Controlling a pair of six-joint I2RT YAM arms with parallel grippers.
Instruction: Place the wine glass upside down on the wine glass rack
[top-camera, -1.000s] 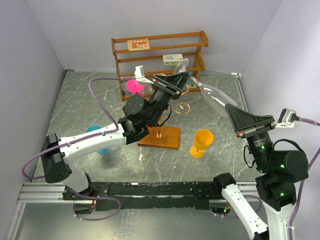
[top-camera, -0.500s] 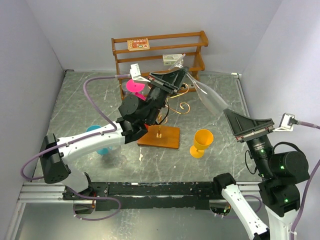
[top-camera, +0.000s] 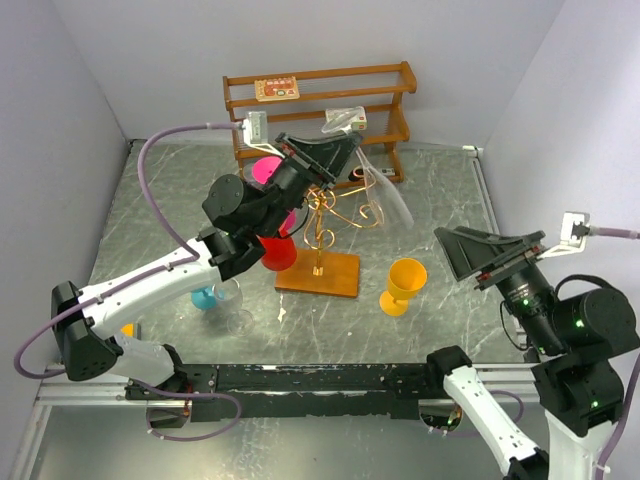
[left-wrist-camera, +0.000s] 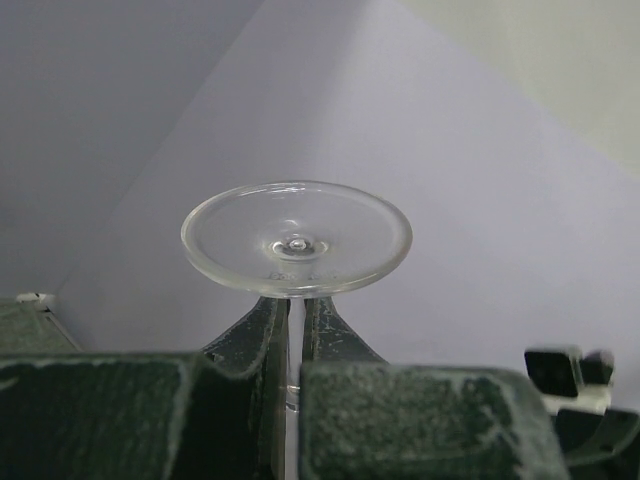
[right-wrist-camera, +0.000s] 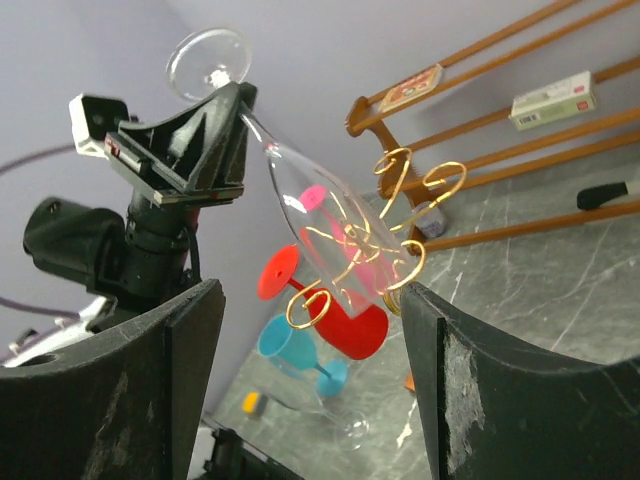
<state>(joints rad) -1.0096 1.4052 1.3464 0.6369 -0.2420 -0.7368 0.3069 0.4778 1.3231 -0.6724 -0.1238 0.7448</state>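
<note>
Here our left gripper (left-wrist-camera: 296, 330) is clamped tight on the wine glass (top-camera: 385, 197) stem, just under the foot. The glass's long axis slants, foot up-left, bowl down-right by the wine glass rack (top-camera: 325, 215) scrolls; contact we cannot tell. Beyond open air, our right gripper (top-camera: 450, 240) gapes wide, empty.

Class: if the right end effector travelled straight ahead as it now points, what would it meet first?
Probably the bowl of the clear wine glass, with the gold wine glass rack just behind; depth is unclear.
</note>
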